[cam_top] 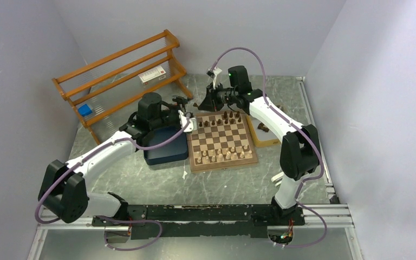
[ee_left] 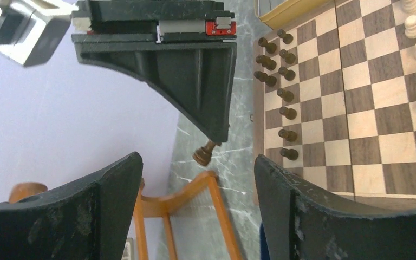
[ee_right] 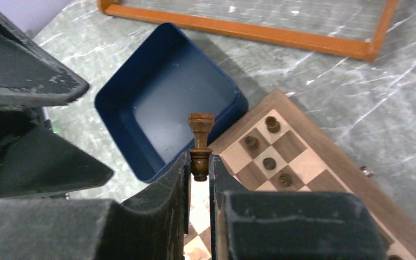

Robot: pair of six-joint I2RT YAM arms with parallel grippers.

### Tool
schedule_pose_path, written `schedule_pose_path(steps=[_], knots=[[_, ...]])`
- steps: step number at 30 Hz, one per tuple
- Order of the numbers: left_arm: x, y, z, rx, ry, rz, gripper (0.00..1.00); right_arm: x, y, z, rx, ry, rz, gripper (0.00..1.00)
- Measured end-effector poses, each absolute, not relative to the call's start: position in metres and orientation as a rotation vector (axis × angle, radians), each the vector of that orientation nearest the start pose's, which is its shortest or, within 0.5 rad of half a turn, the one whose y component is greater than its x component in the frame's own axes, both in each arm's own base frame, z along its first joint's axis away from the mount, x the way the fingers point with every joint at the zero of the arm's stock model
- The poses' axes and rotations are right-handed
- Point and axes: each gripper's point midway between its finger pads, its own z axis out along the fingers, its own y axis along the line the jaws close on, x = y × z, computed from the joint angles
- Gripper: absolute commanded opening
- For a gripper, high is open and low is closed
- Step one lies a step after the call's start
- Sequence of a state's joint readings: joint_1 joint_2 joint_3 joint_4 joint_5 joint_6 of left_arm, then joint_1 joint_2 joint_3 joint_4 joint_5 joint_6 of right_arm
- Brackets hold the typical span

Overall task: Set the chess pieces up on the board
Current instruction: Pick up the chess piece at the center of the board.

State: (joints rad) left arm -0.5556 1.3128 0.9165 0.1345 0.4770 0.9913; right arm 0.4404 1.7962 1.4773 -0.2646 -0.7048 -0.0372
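Right gripper [ee_right: 199,162]: clamping a dark piece [ee_right: 200,142] by one end between its fingers, with the other end sticking out past the tips.
Held piece: hanging in the air just beyond the far-left corner of the board [cam_top: 223,142], apparently touching neither board nor table.
Left gripper [ee_left: 195,168]: gaping wide with nothing between its fingers, hovering beside the board's left edge.
Done: cream pieces [cam_top: 225,155] are filling the two near rows. Dark pieces [cam_top: 222,120] are lining the far side, with the pawn row looking nearly full and only part of the back row occupied.
Left: the job is looking well past halfway. The held piece is probably going to an empty back-row square towards the left corner, and several more back-row squares are waiting.
Tray [ee_right: 162,97]: dark blue, sitting just beside the board's left edge, showing nothing inside.
Box [cam_top: 266,142]: tan, lying at the board's right edge and holding a few dark pieces. Their number is too small to tell.
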Motion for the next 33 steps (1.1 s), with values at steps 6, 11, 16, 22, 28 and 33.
schedule_pose_path(steps=[6,11,16,22,28,33], knots=[[0.346,-0.284,0.233,1.571,0.971,-0.084,0.74,0.370,0.309,0.203,-0.923,1.961,1.076,0.00],[0.348,-0.290,0.216,1.654,0.962,-0.076,0.71,0.359,0.310,0.216,-0.918,1.942,1.135,0.00],[0.347,-0.295,0.208,1.713,0.955,-0.067,0.61,0.350,0.311,0.229,-0.924,1.906,1.172,0.00],[0.353,-0.295,0.210,1.696,0.986,-0.057,0.51,0.350,0.311,0.233,-0.871,1.900,1.201,0.00],[0.358,-0.294,0.204,1.653,1.074,-0.086,0.39,0.354,0.309,0.232,-0.765,1.911,1.227,0.00],[0.364,-0.294,0.204,1.603,1.133,-0.096,0.35,0.359,0.309,0.231,-0.680,1.920,1.246,0.00]])
